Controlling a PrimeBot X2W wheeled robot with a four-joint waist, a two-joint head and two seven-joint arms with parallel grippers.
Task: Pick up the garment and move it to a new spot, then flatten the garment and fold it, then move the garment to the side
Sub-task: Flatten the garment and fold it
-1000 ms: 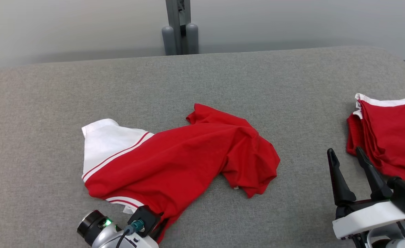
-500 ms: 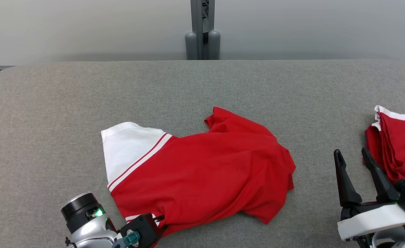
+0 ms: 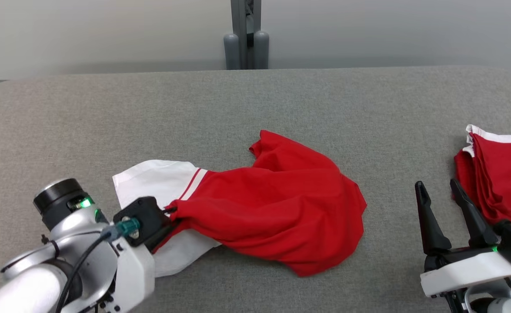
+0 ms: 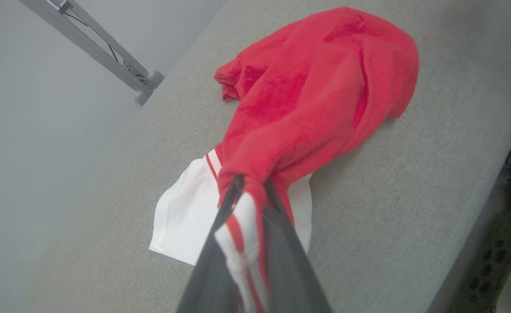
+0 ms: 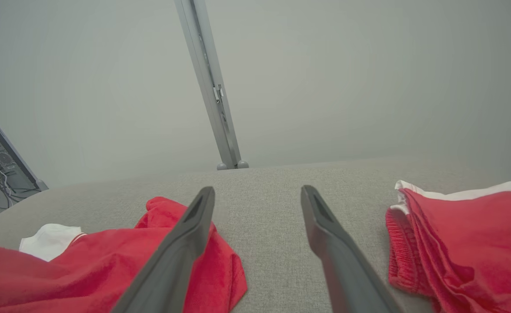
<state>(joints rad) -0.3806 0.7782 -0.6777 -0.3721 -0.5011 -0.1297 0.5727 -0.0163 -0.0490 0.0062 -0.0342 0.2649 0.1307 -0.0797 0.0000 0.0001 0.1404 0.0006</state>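
The garment (image 3: 277, 217) is red with a white, red-striped band and lies crumpled in the middle of the grey table (image 3: 281, 104). My left gripper (image 3: 170, 213) is shut on its striped edge and holds that edge lifted, the cloth stretched toward it. The left wrist view has the two dark fingers pinching the garment (image 4: 307, 100) at my left gripper (image 4: 251, 184). My right gripper (image 3: 439, 193) stands open at the lower right, apart from the cloth, nothing between its fingers. In the right wrist view the garment (image 5: 107, 261) lies left of my right gripper (image 5: 255, 195).
A second red garment with a white band (image 3: 499, 174) lies folded at the table's right edge, close beside my right gripper; it appears as the folded garment (image 5: 464, 234) in the right wrist view. A grey post (image 3: 245, 34) stands behind the table's far edge.
My left gripper has risen and moved up the table, dragging the striped edge over the white band, so the garment has bunched. The camera shifted. The right gripper stayed open.
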